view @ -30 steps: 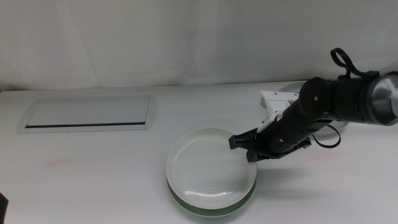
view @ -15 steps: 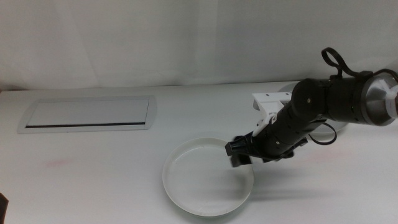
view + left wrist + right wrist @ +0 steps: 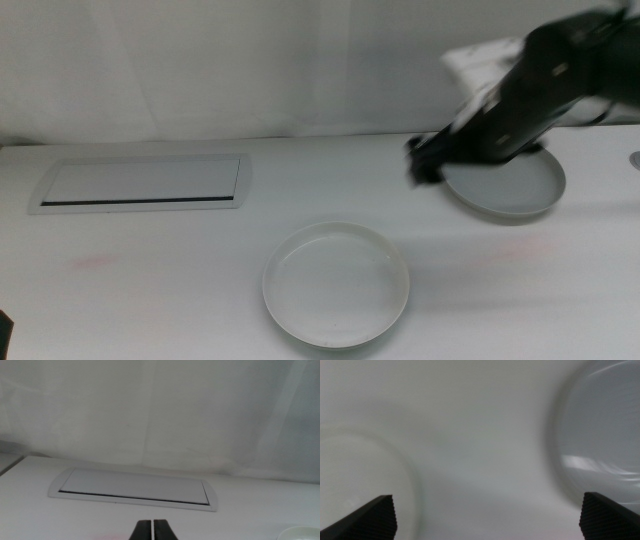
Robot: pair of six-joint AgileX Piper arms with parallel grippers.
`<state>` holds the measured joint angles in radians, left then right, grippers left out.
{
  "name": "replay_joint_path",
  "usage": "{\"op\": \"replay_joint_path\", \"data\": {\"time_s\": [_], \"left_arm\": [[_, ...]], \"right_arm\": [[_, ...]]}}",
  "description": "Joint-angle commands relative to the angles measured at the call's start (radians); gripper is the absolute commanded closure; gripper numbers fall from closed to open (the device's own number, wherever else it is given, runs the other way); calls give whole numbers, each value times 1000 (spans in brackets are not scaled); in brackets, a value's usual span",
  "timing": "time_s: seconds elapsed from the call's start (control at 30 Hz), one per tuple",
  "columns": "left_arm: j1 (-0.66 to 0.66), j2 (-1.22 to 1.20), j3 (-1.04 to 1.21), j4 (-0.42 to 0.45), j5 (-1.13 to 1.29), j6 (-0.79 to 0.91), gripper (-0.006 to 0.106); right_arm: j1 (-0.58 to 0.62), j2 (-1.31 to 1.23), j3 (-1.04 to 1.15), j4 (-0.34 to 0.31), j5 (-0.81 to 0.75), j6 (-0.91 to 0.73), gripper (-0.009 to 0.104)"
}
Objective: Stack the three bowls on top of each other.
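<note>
Middle view: the white bowl (image 3: 336, 284) is now sitting low on the bench (image 3: 150, 270) near the front, where a second ago it was riding higher with the green bowl's rim showing under it. It is dropped fully into place, so no green is showing from here; I judge that two of the three are stacked. The right claw (image 3: 418, 162), which was at the white bowl's right rim, is now swinging up and away to the grey bowl (image 3: 505, 183) at the right back, well apart from the stack. It is blurred with motion and is hanging just beside the grey bowl's left rim, above it as far as I can tell. The grey bowl is the last one left to bring over. A flat panel (image 3: 140, 184) is lying at the left back.

Left wrist view: the left claw (image 3: 153, 530) is waiting with its jaws pressed together on nothing, facing the panel (image 3: 134, 490).

Right wrist view: the right claw's two jaws are standing at the far corners of the picture, spread wide and gripping nothing. Between them is bare bench (image 3: 480, 460), with the white bowl (image 3: 360, 470) to one side and the grey bowl (image 3: 605, 445) to the other, both blurred.
</note>
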<state>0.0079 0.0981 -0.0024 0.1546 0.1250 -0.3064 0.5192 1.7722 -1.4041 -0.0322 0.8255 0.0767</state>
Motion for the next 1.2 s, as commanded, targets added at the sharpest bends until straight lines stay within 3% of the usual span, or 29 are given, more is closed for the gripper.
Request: {"op": "replay_joint_path", "data": {"time_s": [0.0, 0.13, 0.37, 0.67, 0.8, 1.17], "left_arm": [[-8, -5, 38, -6, -1, 3, 103], [-8, -5, 38, -6, -1, 3, 103], [-8, -5, 38, -6, -1, 3, 103], [-8, -5, 38, -6, -1, 3, 103], [-8, -5, 38, -6, -3, 3, 103], [-8, -5, 38, -6, -3, 3, 103]], "right_arm": [[-71, -72, -20, -111, 38, 35, -8], [-210, -162, -22, -148, 64, 38, -8], [-434, -224, -22, -141, 118, 2, -8], [-441, -218, -22, -106, 77, -85, -8], [-470, -165, -22, -3, -16, -153, -8], [-509, 58, -45, 41, -124, -193, -8]]}}
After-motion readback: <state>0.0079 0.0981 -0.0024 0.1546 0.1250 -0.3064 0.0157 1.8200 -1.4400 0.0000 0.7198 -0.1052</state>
